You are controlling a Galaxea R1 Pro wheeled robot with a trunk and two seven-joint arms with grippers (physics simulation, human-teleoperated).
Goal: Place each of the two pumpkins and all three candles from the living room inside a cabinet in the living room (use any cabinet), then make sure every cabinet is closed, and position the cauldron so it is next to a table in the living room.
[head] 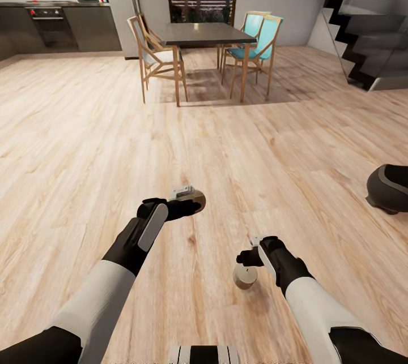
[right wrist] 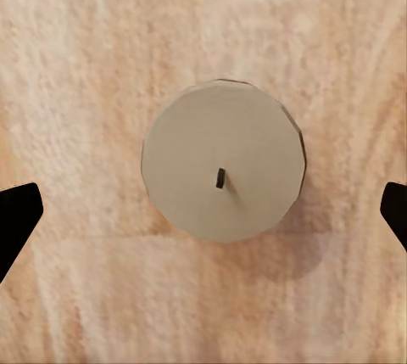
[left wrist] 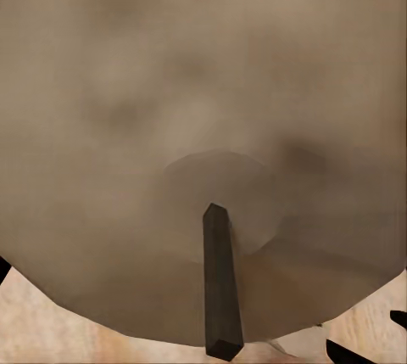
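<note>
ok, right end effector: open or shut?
Open. Right end effector has fingertips spread wide of the upright candle, touching nothing.

Beige-tan candle (right wrist: 223,169) with dark wick (right wrist: 220,178), pale wood-grain floor (head: 85,137), glossy black cauldron (head: 390,187)

The pale wooden plank floor (head: 85,143) lies open ahead as far as the dark-topped dining table (head: 204,34) with its wooden chairs (head: 154,58). A short beige cylindrical candle (right wrist: 223,160) stands upright between the right gripper's wide-spread fingers (right wrist: 17,220), floor bare around it. A glossy black round-bellied pot (head: 390,187), probably the cauldron, blocks the right edge
</note>
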